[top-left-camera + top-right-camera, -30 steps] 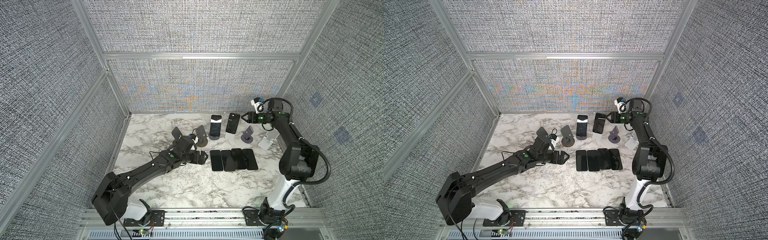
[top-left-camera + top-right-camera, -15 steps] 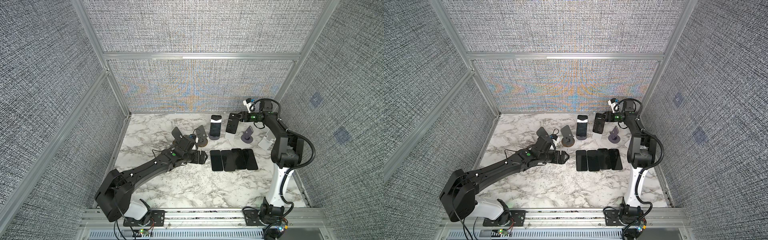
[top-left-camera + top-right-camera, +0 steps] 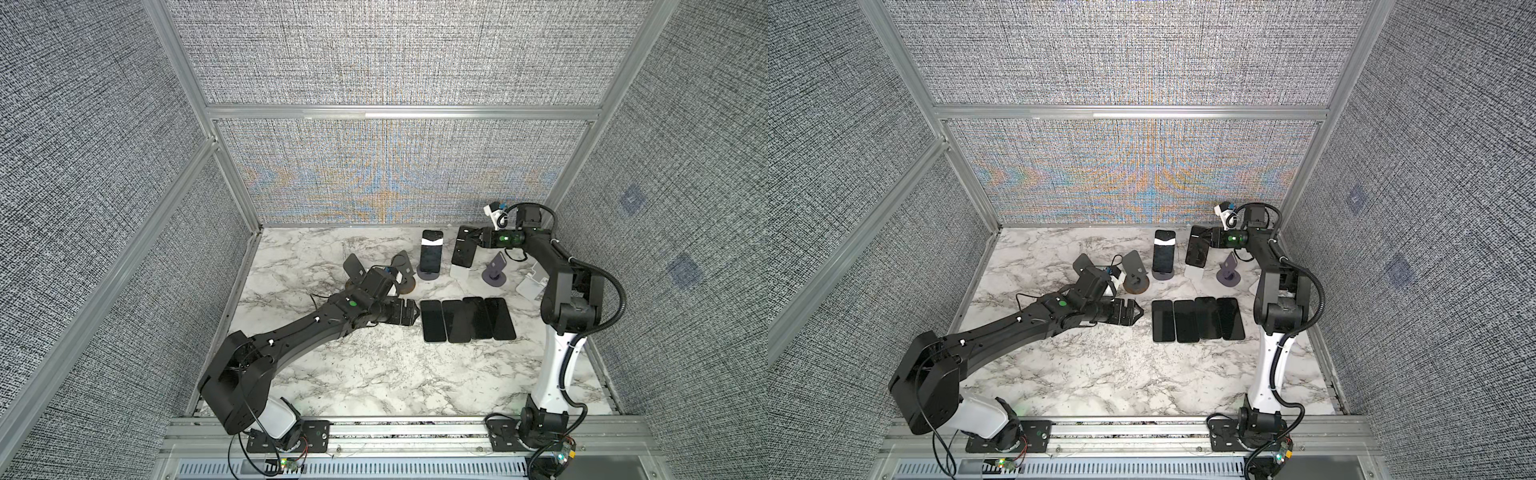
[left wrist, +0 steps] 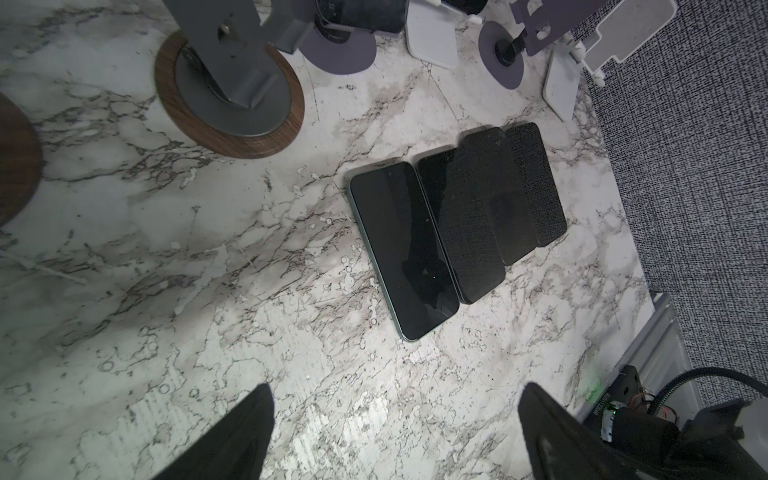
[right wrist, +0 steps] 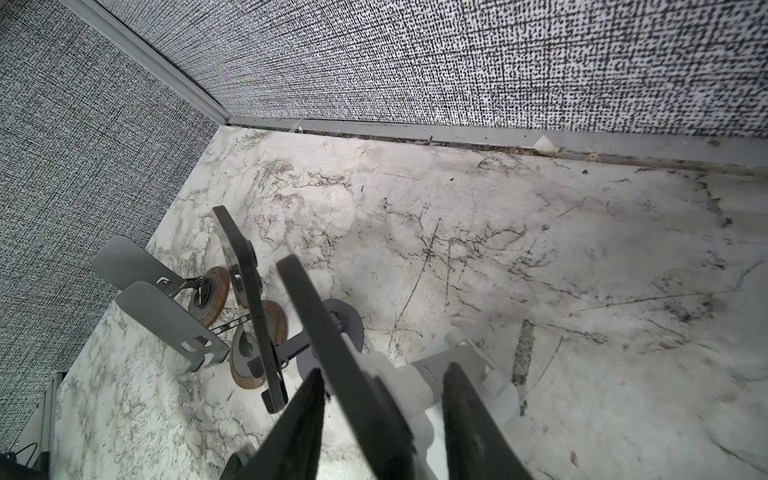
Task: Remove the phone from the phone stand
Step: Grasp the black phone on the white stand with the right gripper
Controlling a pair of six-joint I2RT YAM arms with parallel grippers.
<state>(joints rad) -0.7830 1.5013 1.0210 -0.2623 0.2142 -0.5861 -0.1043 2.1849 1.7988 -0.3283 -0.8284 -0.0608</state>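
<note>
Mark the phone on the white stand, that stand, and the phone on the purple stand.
phone on the white stand point(image 3: 464, 252): in a top view, face centre.
white stand point(image 3: 458, 273): in a top view, its base.
phone on the purple stand point(image 3: 430, 255): in a top view, face centre.

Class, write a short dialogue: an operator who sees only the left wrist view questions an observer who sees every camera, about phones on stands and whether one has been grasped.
Operator: I see four phones lying flat. Are any on stands?
Observer: Two, in both top views: a phone on a purple stand and a second phone on a white stand.
Operator: Has either been grasped?
Observer: Not yet. In the right wrist view the right gripper straddles the second phone, with a gap showing beside one of its fingers.
</note>
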